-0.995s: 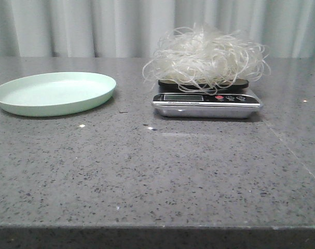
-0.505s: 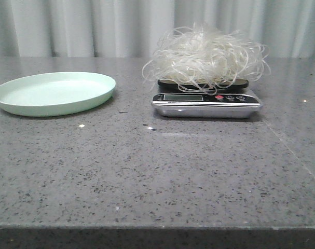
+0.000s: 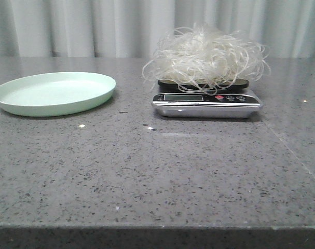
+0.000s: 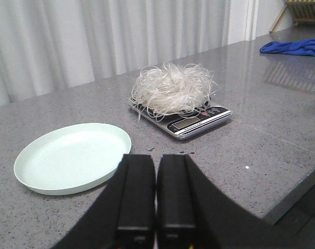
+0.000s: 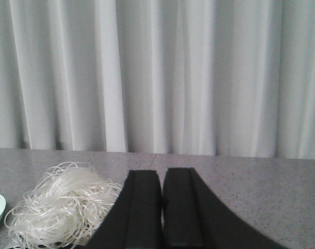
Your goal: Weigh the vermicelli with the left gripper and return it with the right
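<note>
Vermicelli (image 3: 205, 56) heaped on small digital scale (image 3: 206, 104), loose strands spilling over platform edges; mint-green plate (image 3: 53, 93) sits bare, well apart to scale's left on grey speckled table (image 3: 147, 176); blue cloth (image 4: 295, 47) lies far off behind scale; left gripper (image 4: 156, 194) hangs back, away from plate, jaws pressed together, holding nothing; right gripper (image 5: 162, 207) likewise closed, clear of noodles.

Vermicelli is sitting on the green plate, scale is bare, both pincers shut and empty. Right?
Not quite. The vermicelli sits on the scale, and the green plate is bare, as the front view shows. Both the left pincer and right pincer are shut and empty.
</note>
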Controlling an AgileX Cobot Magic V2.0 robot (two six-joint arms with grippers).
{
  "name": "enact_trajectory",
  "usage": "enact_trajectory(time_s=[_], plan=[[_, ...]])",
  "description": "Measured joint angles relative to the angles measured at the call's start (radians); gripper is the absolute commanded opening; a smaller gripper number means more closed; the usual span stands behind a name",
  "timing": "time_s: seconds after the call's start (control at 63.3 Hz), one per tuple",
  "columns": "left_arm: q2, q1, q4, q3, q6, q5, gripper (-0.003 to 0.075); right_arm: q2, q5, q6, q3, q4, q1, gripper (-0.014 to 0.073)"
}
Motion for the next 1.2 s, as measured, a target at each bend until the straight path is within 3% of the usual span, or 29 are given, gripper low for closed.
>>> enact_trajectory(time_s=[0.205, 0.426, 0.474, 0.568, 0.584, 0.679, 0.916, 1.2], plan=[[0.000, 0.000, 0.000, 0.000, 0.000, 0.000, 0.0134, 0.217, 0.083, 0.000, -0.121, 0.012, 0.000, 0.0181], [0.000, 0.000, 0.000, 0.000, 0.000, 0.000, 0.0134, 0.283, 0.155, 0.000, -0.123, 0.081, 0.000, 0.0201], [0.000, 0.000, 0.000, 0.000, 0.000, 0.000, 0.0134, 0.286, 0.157, 0.000, -0.123, 0.081, 0.000, 0.0246], [0.000, 0.000, 0.000, 0.000, 0.000, 0.000, 0.0134, 0.292, 0.163, 0.000, -0.134, 0.068, 0.000, 0.0420], [0.000, 0.000, 0.000, 0.000, 0.000, 0.000, 0.0134, 0.294, 0.164, 0.000, -0.138, 0.061, 0.000, 0.0479], [0.000, 0.000, 0.000, 0.000, 0.000, 0.000, 0.0134, 0.306, 0.182, 0.000, -0.167, 0.048, 0.000, 0.0622], [0.000, 0.000, 0.000, 0.000, 0.000, 0.000, 0.0134, 0.418, 0.253, 0.000, -0.285, 0.035, 0.012, 0.0600], [0.000, 0.000, 0.000, 0.000, 0.000, 0.000, 0.0134, 0.710, 0.324, 0.000, -0.543, 0.003, 0.206, 0.0600]])
